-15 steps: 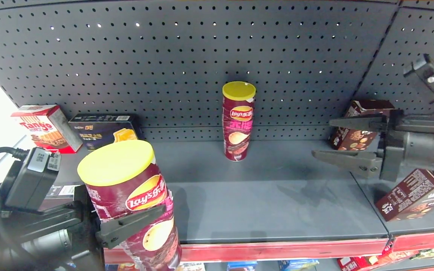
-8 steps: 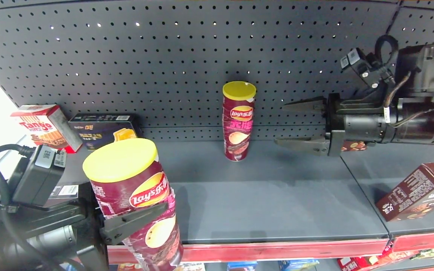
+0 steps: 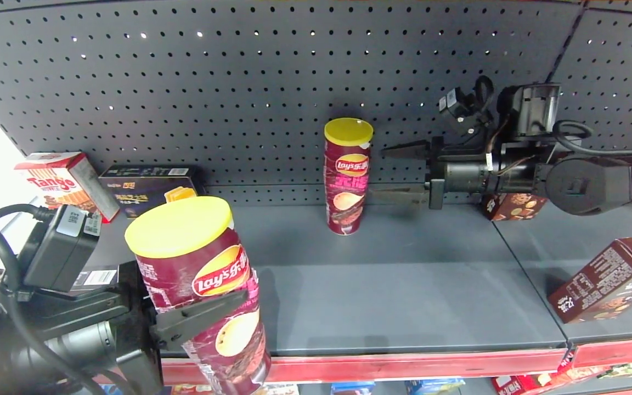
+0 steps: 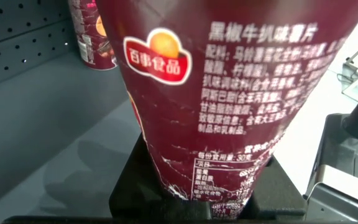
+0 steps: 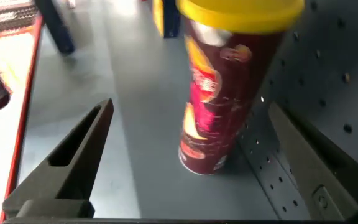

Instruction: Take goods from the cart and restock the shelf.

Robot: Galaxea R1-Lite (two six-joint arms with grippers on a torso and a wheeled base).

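Gripper on the left (image 3: 202, 321) clamps the near can (image 3: 195, 258); right gripper (image 3: 380, 171), spread wide, just beside the standing can (image 3: 347, 181)

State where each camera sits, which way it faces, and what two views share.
Head view: on the head, facing forward and down at the shelf; both arms show, with left gripper and right gripper.
Left wrist view: on the left wrist, looking along the held can; its gripper's base shows.
Right wrist view: on the right wrist, facing the standing can past its own open fingers.
Shared: the standing can shows in all three.
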